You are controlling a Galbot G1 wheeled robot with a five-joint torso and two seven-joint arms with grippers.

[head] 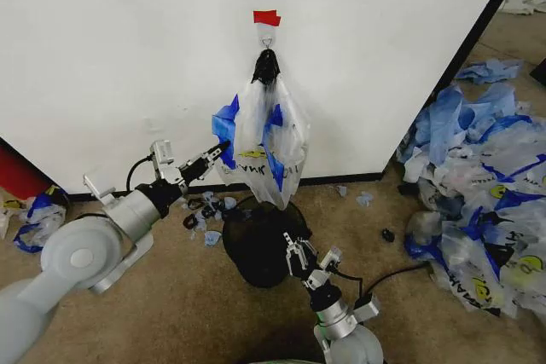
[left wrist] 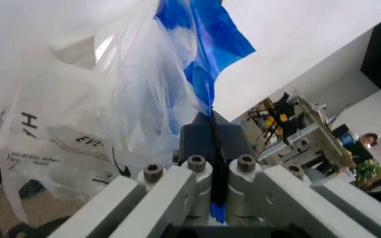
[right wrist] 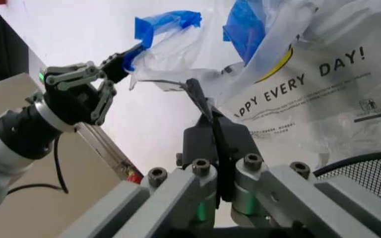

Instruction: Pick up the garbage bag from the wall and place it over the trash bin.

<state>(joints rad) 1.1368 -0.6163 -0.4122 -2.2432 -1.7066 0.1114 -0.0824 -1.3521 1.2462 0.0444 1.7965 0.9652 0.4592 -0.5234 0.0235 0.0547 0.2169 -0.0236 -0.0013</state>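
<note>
The garbage bag [head: 266,138], whitish with blue trim and dark lettering, hangs from a small hook [head: 267,40] under a red tape patch [head: 266,17] on the white wall [head: 128,57]. My left gripper [head: 219,152] is shut on the bag's blue edge at its left side, and the blue plastic shows pinched between the jaws in the left wrist view [left wrist: 212,121]. The black mesh trash bin [head: 256,253] stands on the floor just below the bag. My right gripper [head: 294,253] hovers over the bin's right rim, shut and holding nothing, with its tips [right wrist: 200,99] just below the bag [right wrist: 296,84].
A big heap of similar bags [head: 478,185] covers the floor to the right. Small blue scraps [head: 209,210] lie at the wall's foot by the bin. A red object [head: 17,175] and another bag [head: 34,215] sit at the far left.
</note>
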